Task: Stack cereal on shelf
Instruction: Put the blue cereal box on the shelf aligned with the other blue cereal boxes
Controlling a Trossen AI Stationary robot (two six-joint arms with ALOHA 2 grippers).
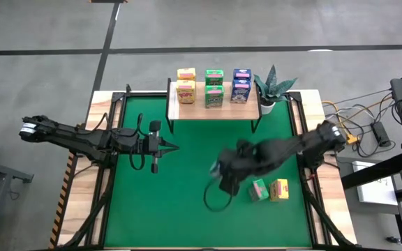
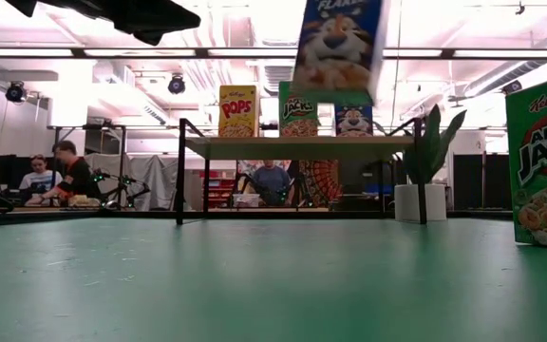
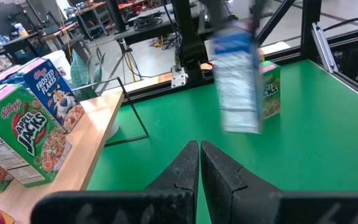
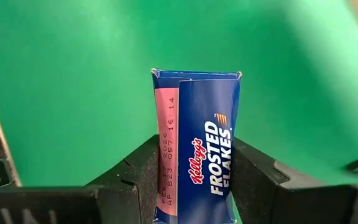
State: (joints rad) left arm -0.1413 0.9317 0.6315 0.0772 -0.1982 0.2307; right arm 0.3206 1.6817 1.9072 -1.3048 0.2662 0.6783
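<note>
The shelf stands at the table's far edge and carries several cereal boxes: two yellow, two green and two blue. My right gripper is over the table's middle, shut on a blue Frosted Flakes box. A green box and a yellow box stand on the green mat to its right. My left gripper hovers shut left of centre, touching nothing; its fingers point toward the held box. My right gripper pinches the blue box between its two fingers, one on each broad face, with the top end flap facing the wrist camera. The fingers come from above, on the box's upper end. The box hangs below them, lifted clear of the mat and slightly tilted.
A potted spiky plant stands at the shelf's right end. The green Apple Jacks box is close on the low view's right. Black frame rails border the mat. People sit in the room beyond.
</note>
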